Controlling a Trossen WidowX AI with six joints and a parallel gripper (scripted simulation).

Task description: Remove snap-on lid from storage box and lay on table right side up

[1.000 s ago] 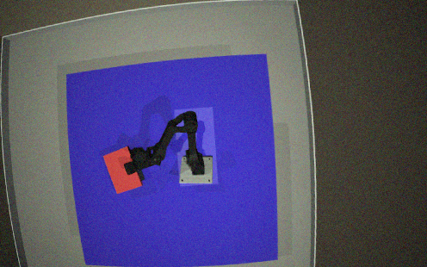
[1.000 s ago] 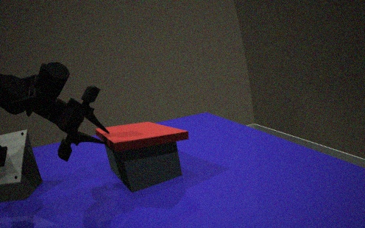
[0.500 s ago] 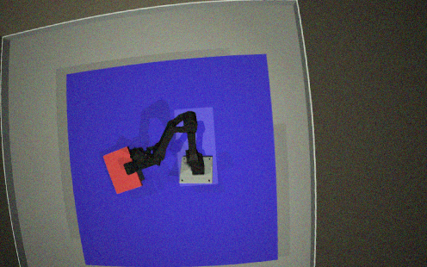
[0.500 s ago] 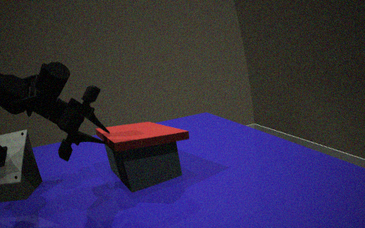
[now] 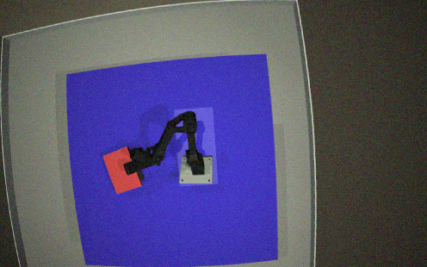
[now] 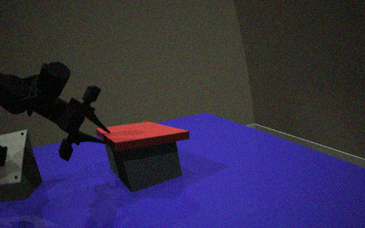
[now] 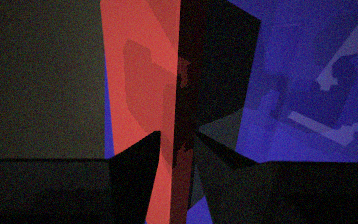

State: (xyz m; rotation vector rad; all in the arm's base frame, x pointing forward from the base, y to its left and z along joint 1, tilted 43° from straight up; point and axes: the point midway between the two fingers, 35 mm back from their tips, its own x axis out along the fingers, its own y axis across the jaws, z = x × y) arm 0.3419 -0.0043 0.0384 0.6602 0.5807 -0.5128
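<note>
The red lid (image 5: 118,177) (image 6: 154,132) (image 7: 117,100) lies on top of the dark grey storage box (image 6: 154,167) (image 7: 226,131), right side up, with its rim overhanging the walls. No clear gap shows between lid and box. My gripper (image 6: 107,137) (image 7: 177,137) comes in slanted from the arm's side and is shut on the lid's near edge, one fingertip on the top face and the other under the rim. In the top view the box is hidden under the lid, and the gripper covers part of the lid's edge.
The arm's pale grey base block (image 5: 188,177) (image 6: 14,156) stands beside the box. Both are on the blue table top (image 5: 172,224) (image 6: 257,184). A lighter blue patch (image 5: 206,115) shows around the base. Low grey walls edge the outer floor.
</note>
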